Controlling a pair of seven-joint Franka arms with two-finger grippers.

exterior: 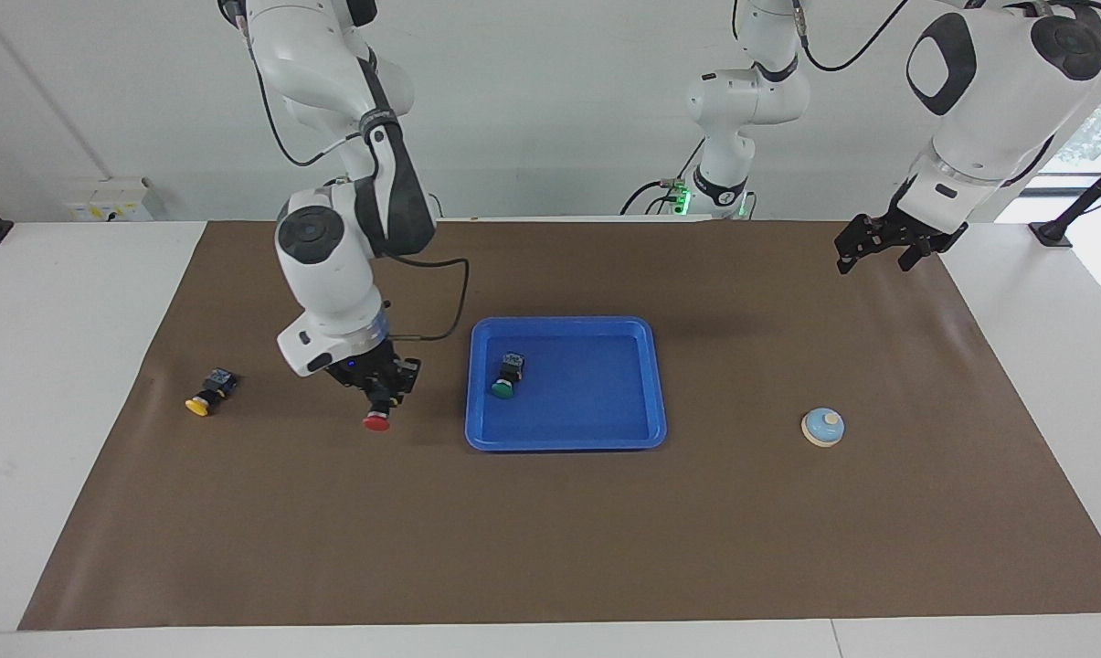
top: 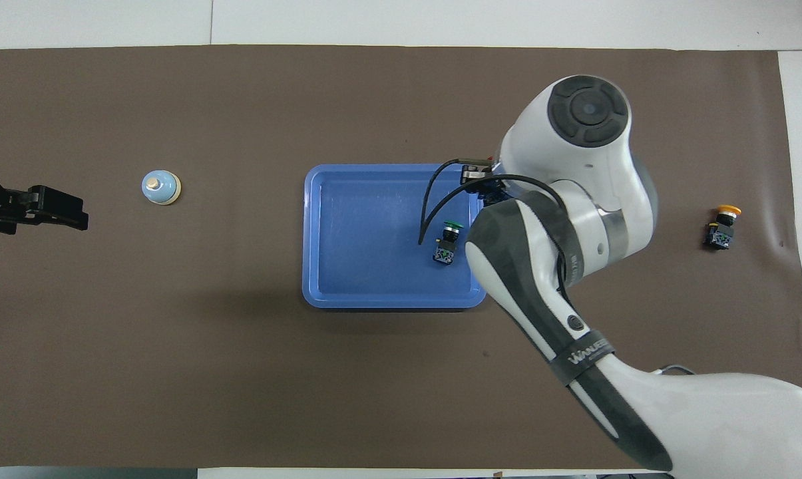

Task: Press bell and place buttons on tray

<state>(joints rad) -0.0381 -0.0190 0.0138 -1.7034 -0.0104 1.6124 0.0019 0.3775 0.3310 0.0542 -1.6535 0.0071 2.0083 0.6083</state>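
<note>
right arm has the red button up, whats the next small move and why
Probably carry it sideways until it is over the tray, then lower. The right gripper is shut on the red button, raised over the mat beside the tray; only the green button lies inside.

Robotics lab: two arms (exterior: 331, 274) at a papered table (exterior: 550, 548).

- The tray (exterior: 566, 439) sits mid-surface (exterior: 550, 548), with one button (exterior: 507, 375) lying in it, in the part toward the right arm's end
- The right tool (exterior: 381, 398) hangs over the surface just beside the tray's rim, on the right arm's side, gripping a second button (exterior: 377, 419)
- A third button (exterior: 206, 392) lies on the surface well apart, toward the right arm's end
- The bell (exterior: 822, 427) stands toward the left arm's end
- The left tool (exterior: 883, 245) waits, raised over the mat's edge at that end
</note>
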